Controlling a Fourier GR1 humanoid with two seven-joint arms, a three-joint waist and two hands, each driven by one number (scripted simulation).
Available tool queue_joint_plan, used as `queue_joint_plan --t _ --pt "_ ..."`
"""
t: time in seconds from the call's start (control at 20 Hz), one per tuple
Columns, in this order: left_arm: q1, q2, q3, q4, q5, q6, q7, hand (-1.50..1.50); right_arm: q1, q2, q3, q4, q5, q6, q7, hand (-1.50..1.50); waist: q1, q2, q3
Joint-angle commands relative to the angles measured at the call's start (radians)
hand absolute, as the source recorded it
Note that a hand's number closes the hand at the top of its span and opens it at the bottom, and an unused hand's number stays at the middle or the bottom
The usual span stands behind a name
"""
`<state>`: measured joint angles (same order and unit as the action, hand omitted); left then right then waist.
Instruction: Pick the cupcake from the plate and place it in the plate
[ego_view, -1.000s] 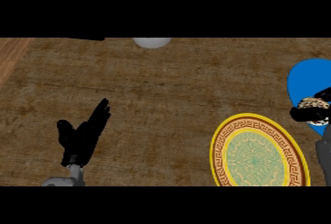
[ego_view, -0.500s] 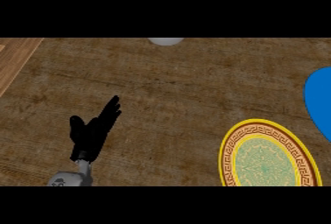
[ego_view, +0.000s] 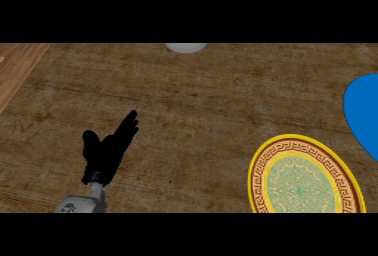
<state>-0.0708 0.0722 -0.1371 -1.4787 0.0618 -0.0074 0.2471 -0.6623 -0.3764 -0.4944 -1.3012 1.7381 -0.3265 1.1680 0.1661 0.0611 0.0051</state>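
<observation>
A yellow-rimmed patterned plate (ego_view: 306, 177) lies at the lower right of the head view, with nothing on it. Part of a blue plate (ego_view: 363, 112) shows at the right edge; what shows of it is bare. No cupcake appears in this view. My left hand (ego_view: 107, 152) is open at the lower left, fingers straight and pointing up and to the right, resting apart from both plates. My right hand is out of the picture.
A pale round object (ego_view: 185, 47) sits at the top edge, cut off by the frame. The brown counter's left edge (ego_view: 22, 70) runs diagonally at the upper left, with lighter wood beyond it.
The view has shifted: both plates and my left hand sit further right in the frame. The cupcake and right hand at the blue plate a second ago have left the picture.
</observation>
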Motion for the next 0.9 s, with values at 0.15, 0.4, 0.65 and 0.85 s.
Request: queue_joint_plan --t 0.15,0.4,0.65,0.85 --pt "0.013 -0.001 0.012 0.025 -0.001 0.012 0.007 0.00 0.003 0.067 -0.101 0.069 0.258 -0.220 0.269 1.50 -0.048 -0.008 -0.001" --pt "0.014 -0.008 0.027 0.015 0.003 0.034 0.031 0.00 0.015 0.110 -0.195 0.109 0.337 -0.329 0.265 1.50 -0.081 -0.021 0.001" --pt "0.058 0.019 0.053 0.010 0.020 0.018 0.017 0.00 0.010 0.127 -0.293 0.156 0.386 -0.415 0.246 1.50 -0.096 -0.032 0.000" --pt "0.061 0.012 0.059 0.030 0.012 0.026 -0.016 0.00 0.005 0.143 -0.365 0.191 0.398 -0.492 0.219 1.50 -0.110 -0.035 -0.001"
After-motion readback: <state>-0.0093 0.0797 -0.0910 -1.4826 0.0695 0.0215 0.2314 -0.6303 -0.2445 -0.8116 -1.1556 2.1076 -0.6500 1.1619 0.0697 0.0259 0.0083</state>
